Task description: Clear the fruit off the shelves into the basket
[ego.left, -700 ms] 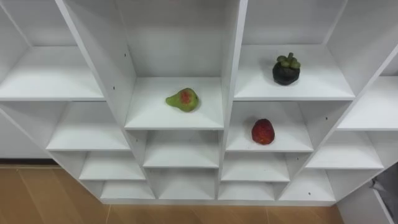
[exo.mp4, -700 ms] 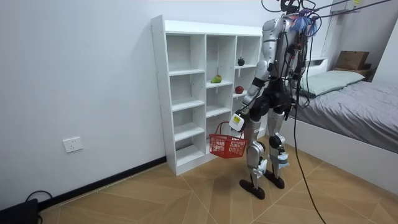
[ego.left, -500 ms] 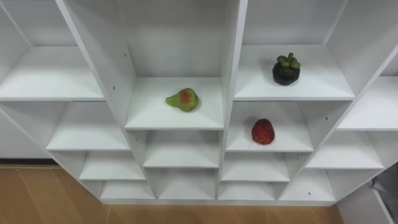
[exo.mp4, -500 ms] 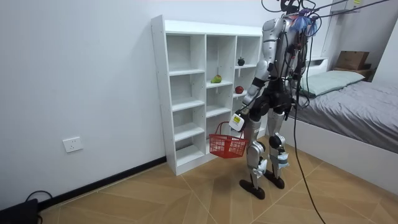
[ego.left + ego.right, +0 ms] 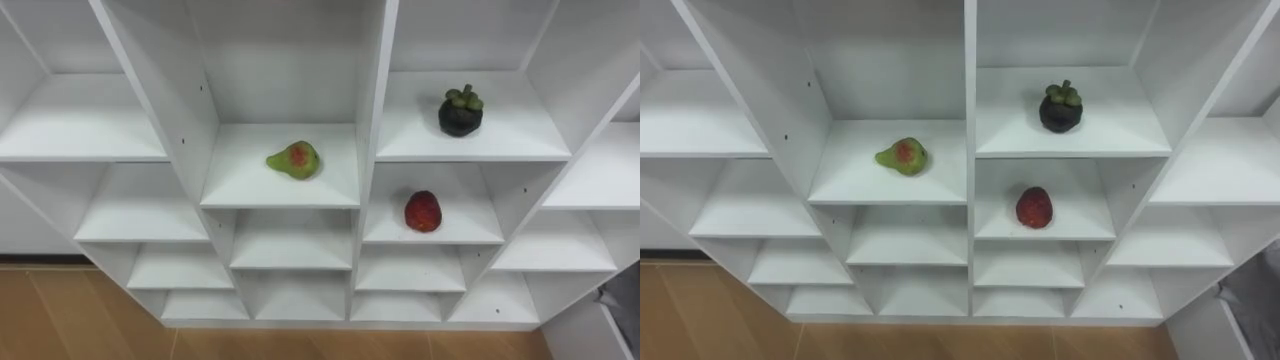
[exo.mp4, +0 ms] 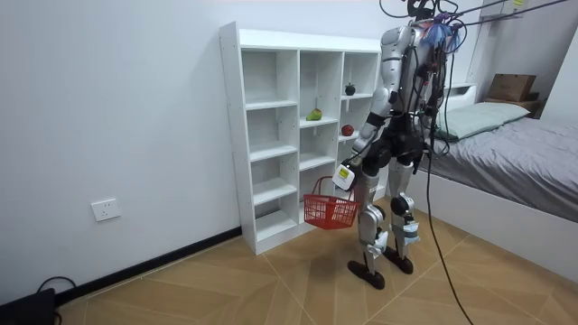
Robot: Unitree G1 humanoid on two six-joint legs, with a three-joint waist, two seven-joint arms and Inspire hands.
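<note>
I stand facing a white closet of open shelves (image 5: 372, 150). A green pear with a red blush (image 5: 294, 160) lies on a middle shelf. One compartment to the right, a dark mangosteen (image 5: 460, 112) sits on a higher shelf, and a red fruit (image 5: 422, 211) rests on the shelf below it. In the room view my left hand (image 6: 344, 176) hangs at my side, shut on the handle of a red basket (image 6: 330, 211) held low in front of the closet. The basket's inside is too small to read there.
A bed (image 6: 524, 149) stands behind me at the room view's right, with a cardboard box (image 6: 511, 87) beyond it. Wooden floor (image 6: 271, 289) stretches to the room view's left, along a wall with a socket (image 6: 106, 210).
</note>
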